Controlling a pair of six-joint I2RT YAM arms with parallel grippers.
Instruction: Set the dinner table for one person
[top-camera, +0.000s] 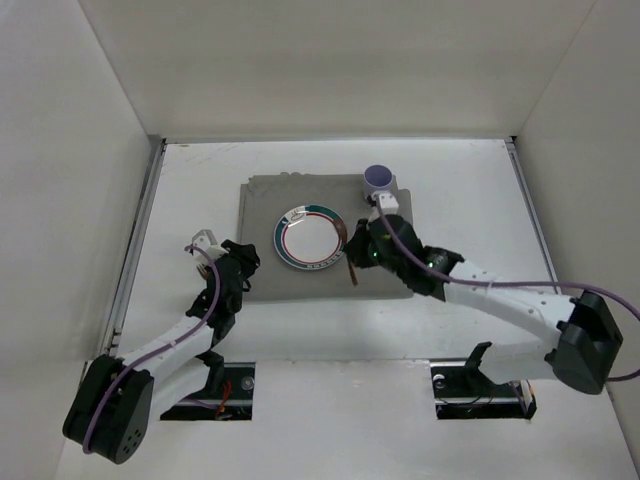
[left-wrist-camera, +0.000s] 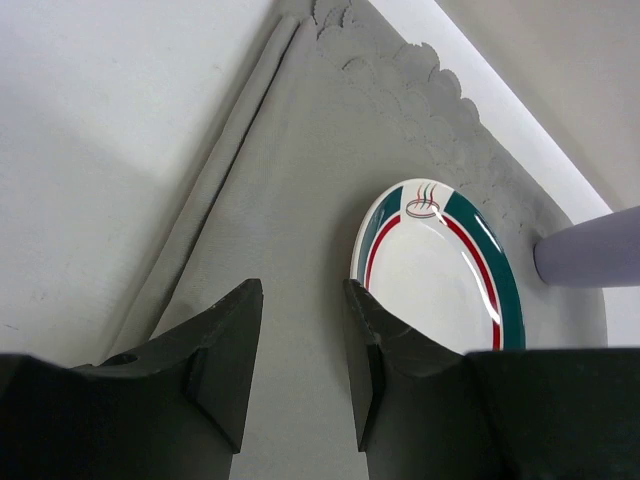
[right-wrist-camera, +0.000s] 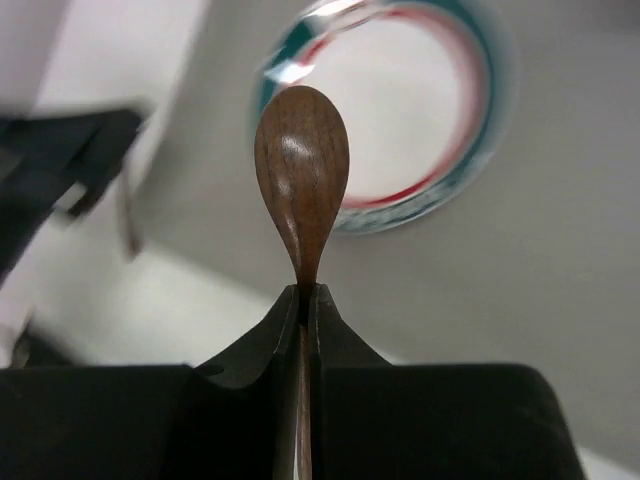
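Note:
A grey placemat lies on the white dinner table, with a green- and red-rimmed plate on it. My right gripper hovers just right of the plate, shut on the handle of a wooden spoon. In the right wrist view the spoon bowl sticks out past the closed gripper, over the rim of the plate. My left gripper is open and empty above the placemat's left part; in its wrist view the gripper frames bare placemat, plate to the right.
A purple cup stands at the placemat's far right corner and shows in the left wrist view as a lilac cup. The placemat's left edge is folded into a ridge. White walls enclose the table on three sides.

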